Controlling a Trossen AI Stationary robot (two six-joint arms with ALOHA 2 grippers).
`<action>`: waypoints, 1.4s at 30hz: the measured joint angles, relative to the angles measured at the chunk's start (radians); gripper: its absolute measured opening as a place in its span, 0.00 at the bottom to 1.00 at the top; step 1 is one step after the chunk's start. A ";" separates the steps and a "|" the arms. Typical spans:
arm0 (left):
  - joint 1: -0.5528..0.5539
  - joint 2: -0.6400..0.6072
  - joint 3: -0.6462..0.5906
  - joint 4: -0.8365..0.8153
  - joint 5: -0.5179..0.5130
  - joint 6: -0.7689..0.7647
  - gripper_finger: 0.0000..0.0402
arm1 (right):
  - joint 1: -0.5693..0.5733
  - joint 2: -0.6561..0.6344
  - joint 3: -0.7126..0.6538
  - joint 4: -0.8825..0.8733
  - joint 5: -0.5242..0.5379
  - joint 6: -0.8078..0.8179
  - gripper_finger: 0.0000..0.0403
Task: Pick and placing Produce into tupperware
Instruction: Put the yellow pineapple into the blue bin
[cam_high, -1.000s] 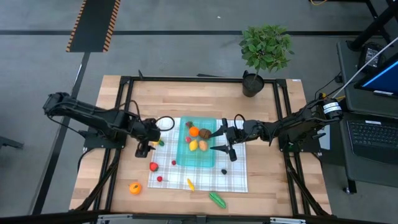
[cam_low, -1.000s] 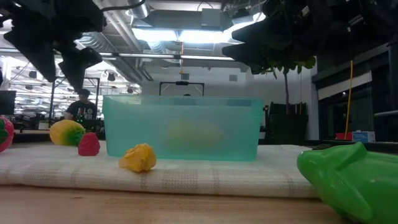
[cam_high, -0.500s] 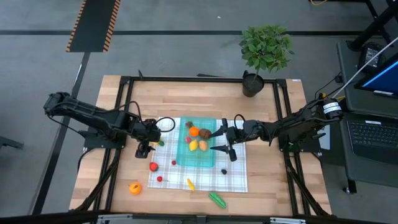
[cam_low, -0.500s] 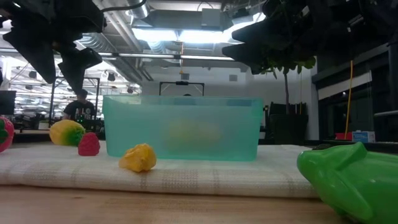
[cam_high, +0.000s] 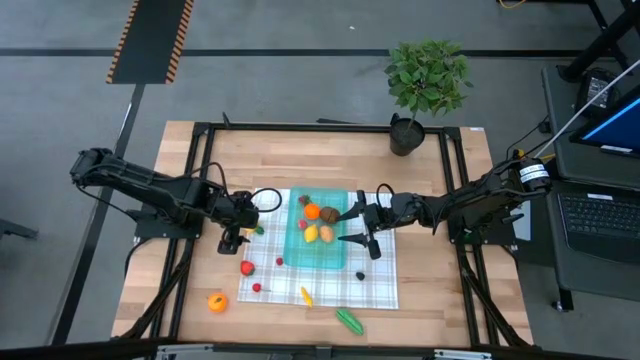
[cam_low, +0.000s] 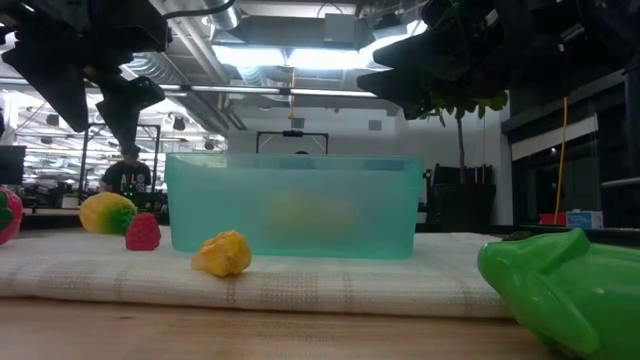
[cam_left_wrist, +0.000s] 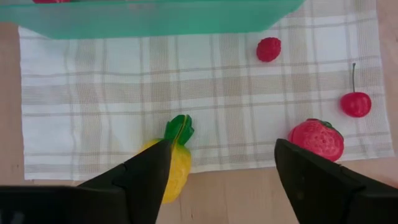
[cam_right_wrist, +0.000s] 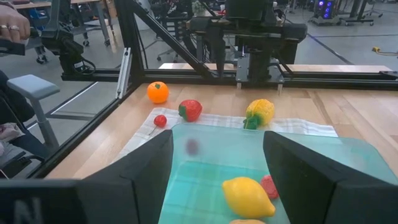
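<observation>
Nothing has shifted. Left gripper (cam_left_wrist: 217, 171), jaws wide, empty, over the yellow pineapple (cam_left_wrist: 171, 165) on the checked cloth (cam_left_wrist: 93, 112). Right gripper (cam_right_wrist: 214, 171), jaws wide, above the tupperware (cam_high: 322, 230); potted plant (cam_high: 425, 85) far right.

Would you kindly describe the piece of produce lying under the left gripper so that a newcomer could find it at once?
Start at the teal tupperware on the checked cloth. At the cloth's edge on the left arm's side, under the open left gripper, lies the yellow pineapple. It alone has a green leafy tuft; the strawberry, raspberry and cherry nearby are red.

Translucent plastic tupperware (cam_high: 322, 236), woven cloth (cam_high: 380, 280)
</observation>
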 joint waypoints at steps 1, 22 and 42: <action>0.000 0.000 0.000 0.000 0.000 0.000 0.71 | 0.000 0.000 0.000 0.000 0.000 0.001 0.62; 0.000 0.000 -0.002 0.007 -0.033 -0.108 0.83 | 0.000 0.000 0.000 -0.001 0.001 0.000 0.62; -0.031 0.052 -0.002 -0.087 -0.126 -0.149 0.80 | 0.000 0.000 -0.001 -0.001 0.001 -0.001 0.62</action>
